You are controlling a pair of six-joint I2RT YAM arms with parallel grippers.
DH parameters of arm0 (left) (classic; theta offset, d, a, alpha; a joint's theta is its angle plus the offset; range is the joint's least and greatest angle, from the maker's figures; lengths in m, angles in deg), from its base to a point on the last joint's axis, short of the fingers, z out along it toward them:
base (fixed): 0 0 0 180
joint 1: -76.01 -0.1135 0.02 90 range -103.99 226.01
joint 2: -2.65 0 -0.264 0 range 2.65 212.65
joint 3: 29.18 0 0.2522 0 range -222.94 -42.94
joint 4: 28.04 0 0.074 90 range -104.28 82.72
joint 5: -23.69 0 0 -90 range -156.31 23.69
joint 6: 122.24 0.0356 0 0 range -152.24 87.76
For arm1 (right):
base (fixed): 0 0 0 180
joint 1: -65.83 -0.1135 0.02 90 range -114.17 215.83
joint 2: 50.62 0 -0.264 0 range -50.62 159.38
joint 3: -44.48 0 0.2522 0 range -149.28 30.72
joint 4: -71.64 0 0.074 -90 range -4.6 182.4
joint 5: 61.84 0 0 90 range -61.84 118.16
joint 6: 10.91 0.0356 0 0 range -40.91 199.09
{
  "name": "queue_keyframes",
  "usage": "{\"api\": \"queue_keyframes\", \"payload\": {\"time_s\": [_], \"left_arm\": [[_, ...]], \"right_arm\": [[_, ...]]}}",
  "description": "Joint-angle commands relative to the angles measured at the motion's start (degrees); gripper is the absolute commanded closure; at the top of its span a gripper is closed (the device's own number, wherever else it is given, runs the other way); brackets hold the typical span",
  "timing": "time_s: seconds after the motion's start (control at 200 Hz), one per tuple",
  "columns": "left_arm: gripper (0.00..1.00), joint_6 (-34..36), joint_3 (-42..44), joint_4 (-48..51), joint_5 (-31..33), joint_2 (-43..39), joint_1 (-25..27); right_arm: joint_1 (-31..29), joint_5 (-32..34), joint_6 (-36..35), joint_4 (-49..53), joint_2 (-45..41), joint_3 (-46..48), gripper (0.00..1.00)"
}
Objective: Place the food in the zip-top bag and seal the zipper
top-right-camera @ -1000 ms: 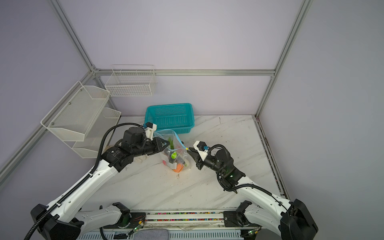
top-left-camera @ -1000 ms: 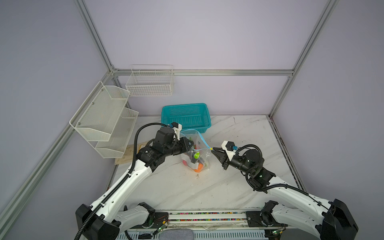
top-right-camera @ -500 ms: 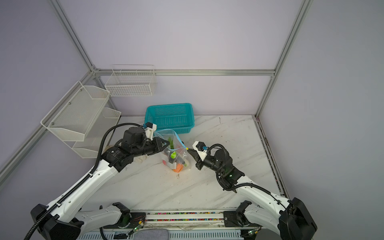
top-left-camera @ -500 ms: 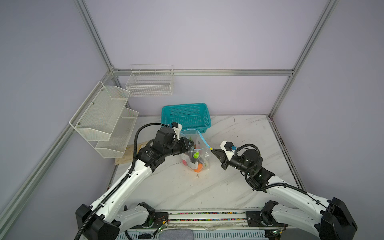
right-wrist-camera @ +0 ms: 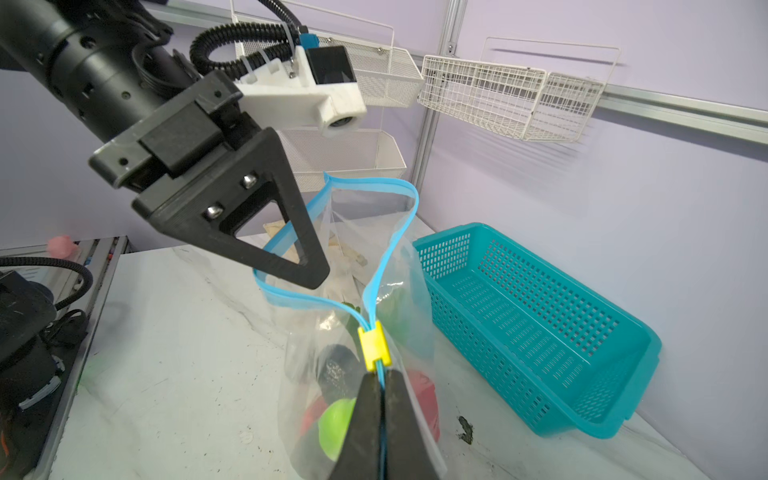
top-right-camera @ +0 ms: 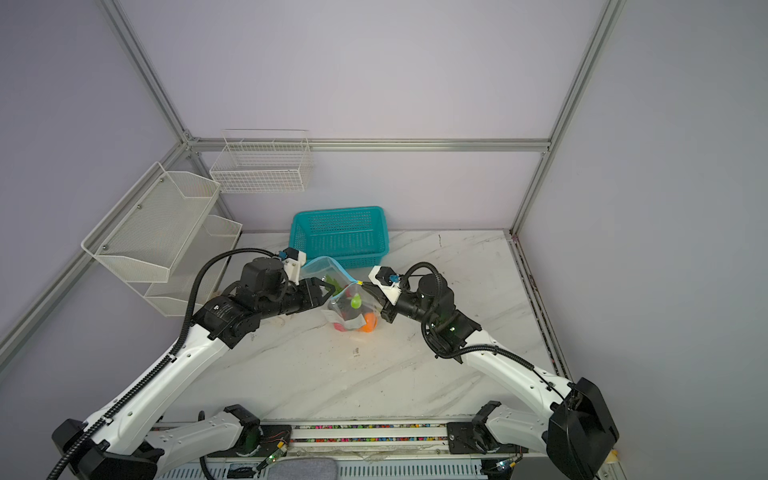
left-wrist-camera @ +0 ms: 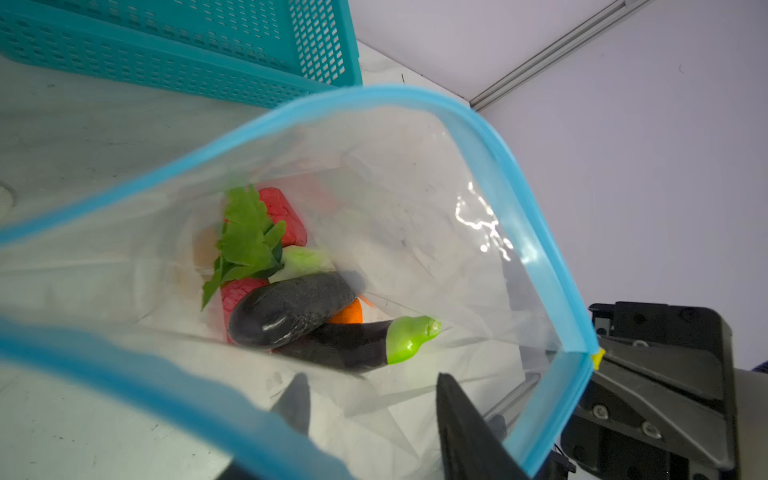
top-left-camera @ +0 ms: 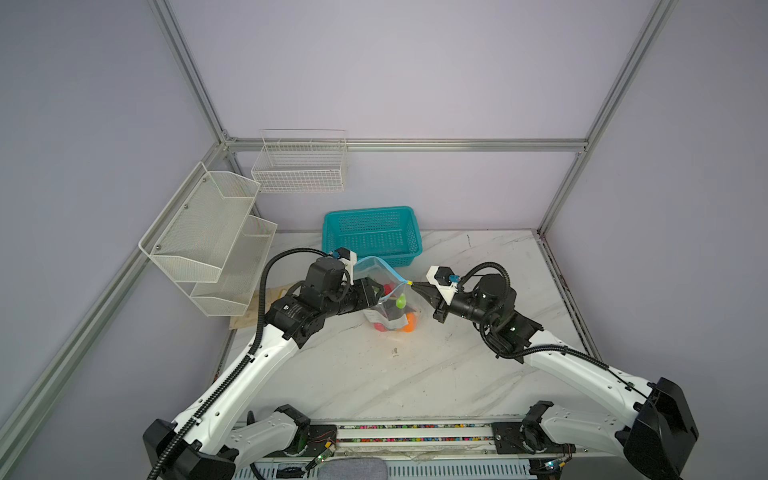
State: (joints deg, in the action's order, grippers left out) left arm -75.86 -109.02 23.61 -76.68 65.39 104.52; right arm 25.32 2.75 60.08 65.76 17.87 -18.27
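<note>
On the left, the left tool (left-wrist-camera: 370, 380) sits at the near rim of the zip-top bag (top-left-camera: 390, 301), its jaws parted with nothing pinched between them. The left wrist view shows one finger only dimly through the film, so I cannot tell which side of the rim it is on. The bag stands in the middle of the worktop (top-left-camera: 374, 374), just in front of the teal basket (top-left-camera: 372, 232), its mouth gaping upward. The food (left-wrist-camera: 291, 309) lies at the bottom: a dark eggplant, red pieces, a green leaf, something orange. No piece shows loose on the worktop or in the basket, so the loading looks done. On the right, the right tool (right-wrist-camera: 381, 376) is clamped on the zipper (right-wrist-camera: 409, 216) at the bag's corner, just behind the yellow slider (right-wrist-camera: 374, 345). What is left, as I judge it, is the sealing: the slider has yet to run along the blue strip.
</note>
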Motion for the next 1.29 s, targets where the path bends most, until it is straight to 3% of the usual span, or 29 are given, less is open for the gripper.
{"api": "queue_keyframes", "payload": {"time_s": [0.0,0.285,0.57,0.865,1.09,1.29], "left_arm": [[0.41,3.23,-5.95,2.19,2.11,-2.47,-1.13],[0.29,13.29,-12.50,7.35,1.06,-3.52,-2.86],[0.33,25.43,-20.25,11.90,-1.82,-1.60,-3.01],[0.32,37.43,-22.88,9.24,-2.44,0.99,-3.02],[0.29,43.75,-27.96,7.07,-11.97,7.43,-2.24],[0.29,50.16,-29.43,4.99,-13.84,11.12,1.39]], "right_arm": [[0.16,-3.61,-7.63,5.16,0.98,-5.14,1.00],[2.17,-10.25,-17.72,19.41,6.02,-16.58,1.00],[5.01,-17.05,-22.76,27.62,9.88,-22.61,1.00],[10.57,-26.83,-25.14,30.07,9.91,-24.86,1.00],[12.14,-28.83,-26.42,32.48,12.97,-26.50,1.00],[13.24,-31.19,-27.11,32.49,13.42,-25.98,1.00]]}}
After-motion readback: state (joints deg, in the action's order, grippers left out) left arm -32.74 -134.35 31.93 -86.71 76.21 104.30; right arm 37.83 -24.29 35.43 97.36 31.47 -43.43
